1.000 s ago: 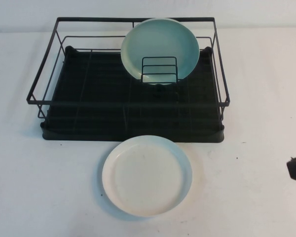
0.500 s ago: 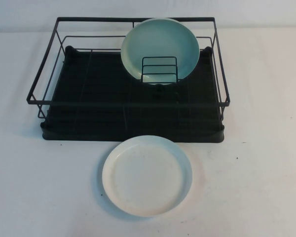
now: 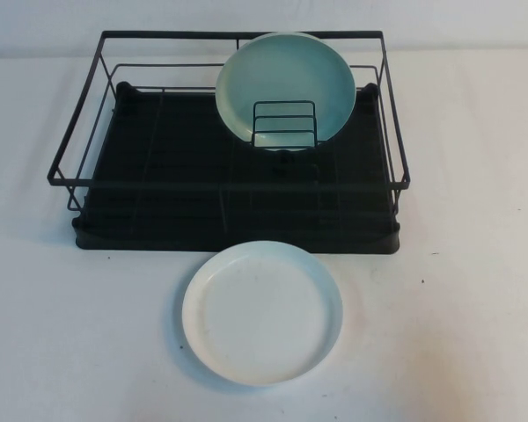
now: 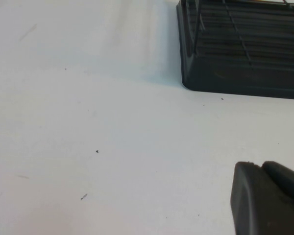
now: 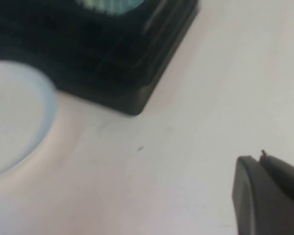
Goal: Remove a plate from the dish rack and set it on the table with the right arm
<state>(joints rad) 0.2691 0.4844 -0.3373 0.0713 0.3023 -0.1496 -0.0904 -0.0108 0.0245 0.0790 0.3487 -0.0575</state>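
White bench, a few dark specks on it, pale wall behind. Nothing else around the work area.

Black wire dish rack with ribbed tray base sits at the far middle of the bench. Pale teal plate stands nearly upright in the small wire plate holder at the rack's back, right of centre.

White plate lies flat on the bench, rim up, just in front of the rack's front edge and right up against it. Nothing else touching it.

Neither arm shows in the high view. From my left wrist cam I get two dark fingertips of the left hand over bare bench, off a rack corner. Right wrist cam: the right hand likewise, two fingertips, over bench beyond the plate's edge and the rack's corner. Both hands are shut; neither has anything visible in it.

My read: task looks done. White plate is out and set down, right arm is clear of it. Nothing left that I can see.
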